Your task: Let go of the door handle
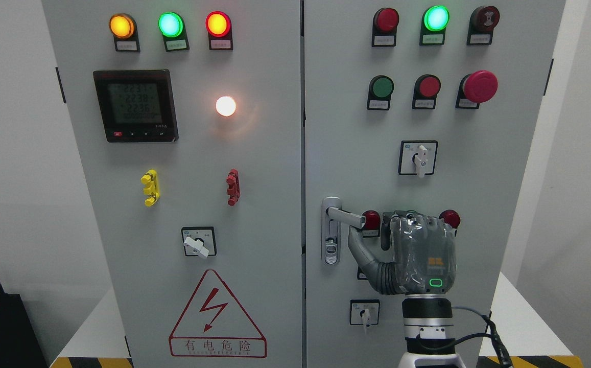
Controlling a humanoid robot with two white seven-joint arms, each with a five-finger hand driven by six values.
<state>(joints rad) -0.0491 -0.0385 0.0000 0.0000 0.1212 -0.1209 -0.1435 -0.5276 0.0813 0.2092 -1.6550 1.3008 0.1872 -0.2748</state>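
You are facing a grey electrical cabinet [254,168] with two doors, seen from the robot's head camera.

On the left door, three round lamps are glowing along the top: an amber lamp [121,26], a green lamp [170,24] and a red lamp [218,23]. Below them a black digital meter [136,106] is showing rows of numbers too small to read, and a white lamp [226,106] is shining to its right. Lower down sit a yellow clip [150,187], a red clip [233,187], a rotary switch [198,242] and a red-outlined lightning warning triangle [217,315].

On the right door, the silver door handle [345,215] is sticking out horizontally from its lock plate [331,231] near the door's left edge, pointing right. The right hand [418,253] is rising from the bottom edge, right of the middle, with its back toward you. Its thumb [359,244] is reaching up and left, with the tip just under the free end of the handle; you cannot tell whether it is touching. The other fingers are curling forward at the top of the hand, to the right of the handle and not wrapping it. Above the hand are a white selector switch [418,158] and a red mushroom button [479,86].
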